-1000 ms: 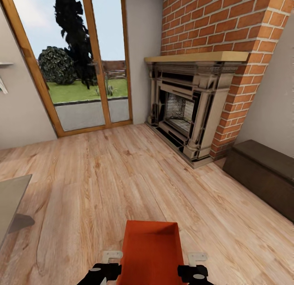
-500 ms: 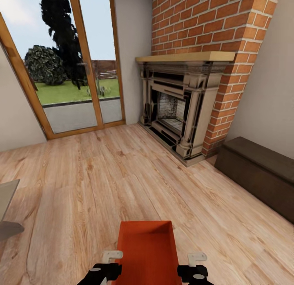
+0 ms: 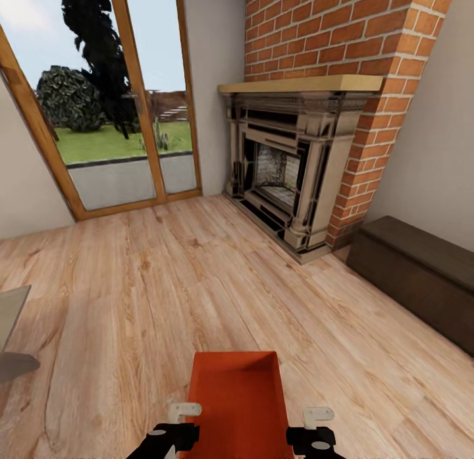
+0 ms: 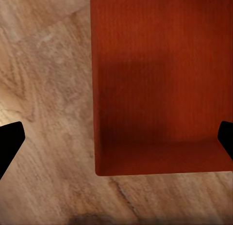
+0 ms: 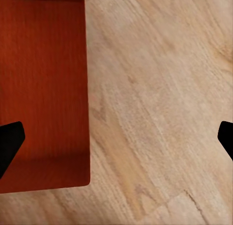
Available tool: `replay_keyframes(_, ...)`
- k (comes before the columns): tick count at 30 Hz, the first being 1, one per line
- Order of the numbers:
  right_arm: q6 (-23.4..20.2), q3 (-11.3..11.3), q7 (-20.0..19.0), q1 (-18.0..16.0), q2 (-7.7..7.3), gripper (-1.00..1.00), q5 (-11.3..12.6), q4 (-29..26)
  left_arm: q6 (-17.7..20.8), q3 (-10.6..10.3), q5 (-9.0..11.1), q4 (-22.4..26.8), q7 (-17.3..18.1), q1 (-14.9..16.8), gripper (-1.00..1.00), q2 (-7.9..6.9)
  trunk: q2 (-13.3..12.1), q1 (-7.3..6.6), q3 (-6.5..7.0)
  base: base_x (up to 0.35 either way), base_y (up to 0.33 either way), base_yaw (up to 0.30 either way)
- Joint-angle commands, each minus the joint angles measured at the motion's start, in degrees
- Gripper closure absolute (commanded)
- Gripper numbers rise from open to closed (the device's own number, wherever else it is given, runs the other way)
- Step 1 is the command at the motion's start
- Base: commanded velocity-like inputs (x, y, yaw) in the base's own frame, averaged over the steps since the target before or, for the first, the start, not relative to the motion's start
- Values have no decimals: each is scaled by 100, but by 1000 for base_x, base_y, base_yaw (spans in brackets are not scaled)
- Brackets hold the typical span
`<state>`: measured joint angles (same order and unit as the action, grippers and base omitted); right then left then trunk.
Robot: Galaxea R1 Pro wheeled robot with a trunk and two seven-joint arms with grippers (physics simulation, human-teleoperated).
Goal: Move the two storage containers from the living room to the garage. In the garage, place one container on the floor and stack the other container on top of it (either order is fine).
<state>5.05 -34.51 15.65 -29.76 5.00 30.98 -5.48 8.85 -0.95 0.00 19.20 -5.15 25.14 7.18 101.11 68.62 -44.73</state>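
Note:
One orange-red storage container (image 3: 236,400) sits low in the head view, right in front of me, over the light wood-plank floor (image 3: 164,294) of the living room. My left gripper (image 3: 182,411) is at its left long wall and my right gripper (image 3: 318,417) is beside its right long wall. In the left wrist view the container (image 4: 160,79) has one wall between the wide-apart black fingertips (image 4: 10,137) of the left gripper (image 4: 116,137). The right gripper (image 5: 116,137) is open too, one fingertip over the container (image 5: 43,89). The second container and the garage are out of view.
A red brick fireplace (image 3: 289,176) stands ahead at the right, with a dark brown chest (image 3: 421,274) along the right wall. Glass doors (image 3: 112,103) fill the far left. A grey low table corner (image 3: 10,327) pokes in at the left edge.
The whole picture has slid left, so the camera has turned right. The container has stayed between the two grippers, shifting slightly left in the view.

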Motion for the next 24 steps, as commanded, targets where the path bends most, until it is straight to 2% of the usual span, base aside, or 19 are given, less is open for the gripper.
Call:
replay_keyframes(1, 22, -47, 17, -3, 1, -100, 63, 3, 34, -11, 0, 13, -22, 0, -100, -1, 2, -1, -14, 0, 0, 0)
replay_keyframes(24, 22, -55, 17, -3, 2, -100, 58, 3, -13, -19, 0, 13, -21, 0, -100, -15, 2, -1, -220, 0, 0, 0)
